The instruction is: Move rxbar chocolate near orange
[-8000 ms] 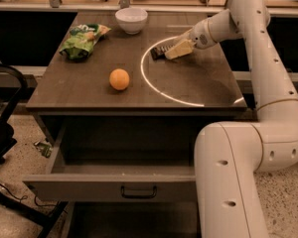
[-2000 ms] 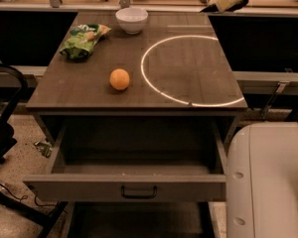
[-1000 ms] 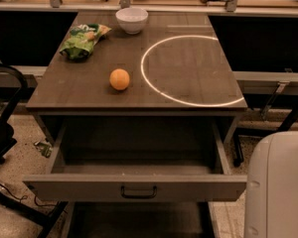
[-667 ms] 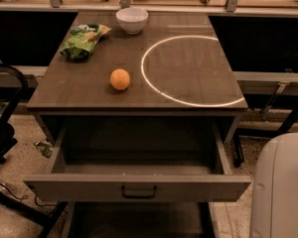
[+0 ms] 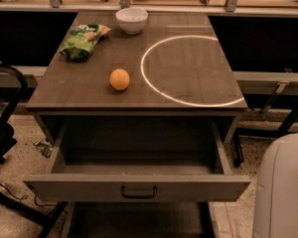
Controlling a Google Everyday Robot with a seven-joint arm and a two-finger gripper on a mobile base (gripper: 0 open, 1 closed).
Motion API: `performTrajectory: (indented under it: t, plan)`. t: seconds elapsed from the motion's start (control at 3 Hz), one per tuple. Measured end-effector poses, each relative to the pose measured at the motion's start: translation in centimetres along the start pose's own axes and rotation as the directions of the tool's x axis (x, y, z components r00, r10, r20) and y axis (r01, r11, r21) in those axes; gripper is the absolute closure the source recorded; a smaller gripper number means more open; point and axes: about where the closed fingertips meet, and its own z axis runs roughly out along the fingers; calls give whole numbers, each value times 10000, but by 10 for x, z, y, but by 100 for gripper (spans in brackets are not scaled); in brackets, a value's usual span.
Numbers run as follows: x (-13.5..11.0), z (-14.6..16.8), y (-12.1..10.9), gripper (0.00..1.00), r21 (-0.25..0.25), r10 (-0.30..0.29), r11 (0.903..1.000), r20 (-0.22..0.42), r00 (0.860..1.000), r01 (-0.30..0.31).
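The orange (image 5: 119, 79) lies on the wooden table (image 5: 188, 78), left of the middle and just outside the left edge of a bright ring of light (image 5: 188, 68). The rxbar chocolate is out of view. The gripper is out of view too; only a white rounded part of the robot's body (image 5: 283, 187) shows at the lower right corner.
A white bowl (image 5: 131, 20) stands at the table's back edge. A green snack bag (image 5: 83, 39) lies at the back left. The table's drawer (image 5: 139, 185) is pulled open at the front. A dark chair frame (image 5: 5, 128) stands on the left.
The arm and gripper, seen at the top right a moment ago, have left the picture. The white robot body has drawn back toward the lower right. The orange has not moved.
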Motion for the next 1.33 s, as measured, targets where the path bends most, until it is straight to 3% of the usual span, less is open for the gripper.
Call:
performTrajectory:
  t: [0.33, 0.67, 1.0, 1.33]
  plan:
    - [34, 22, 24, 100, -216, 323, 9992, -742, 9967, -340]
    - [71, 25, 65, 100, 254, 129, 9996, -1596, 9871, -89]
    - [85, 21, 86, 100, 396, -34, 9992, -1904, 9817, 112]
    - [86, 33, 117, 100, -159, -5, 9999, -1654, 9862, -22]
